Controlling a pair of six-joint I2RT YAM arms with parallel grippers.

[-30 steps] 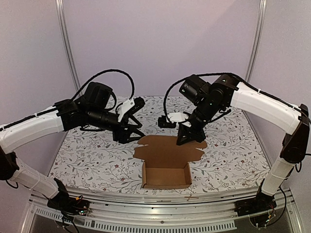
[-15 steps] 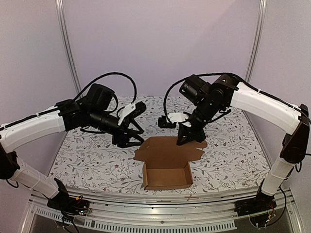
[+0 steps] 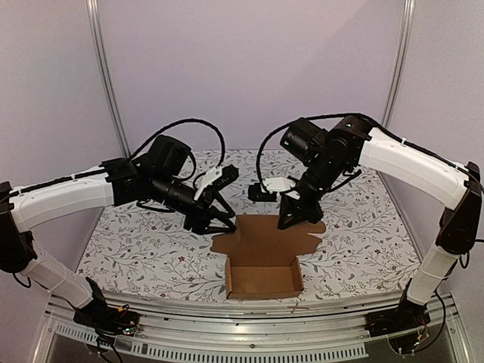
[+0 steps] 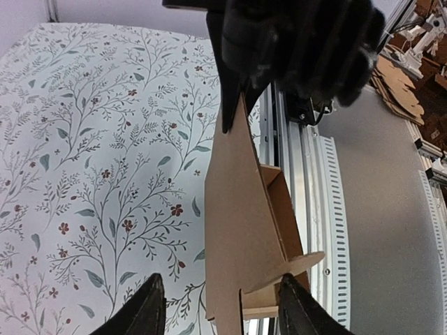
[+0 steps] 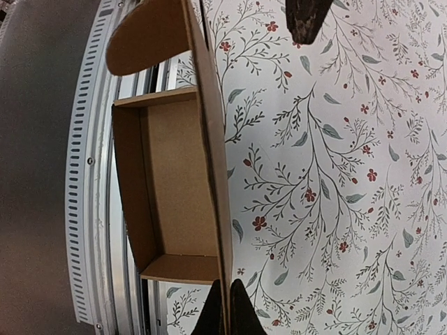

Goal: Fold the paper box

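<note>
Floral-cloth table [image 3: 136,242] seen spread beneath both arms. Paper box [image 3: 265,261] placed at centre, close to table's near edge, between arms. Tray walls erected, open side up, lid flap extended toward far side. Right gripper [image 3: 293,221] set at flap's far right corner, fingers [image 5: 241,317] clenched on cardboard edge. Left gripper [image 3: 225,224] positioned at flap's left edge, fingers [image 4: 148,310] parted. Cardboard edge seen between them, gap on each side, not clamped.

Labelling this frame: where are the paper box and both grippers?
paper box [image 3: 261,278], top view, inner floor of tray.
left gripper [image 3: 219,224], top view, between its fingers.
right gripper [image 5: 227,307], right wrist view, between fingers pinching lid.
</note>
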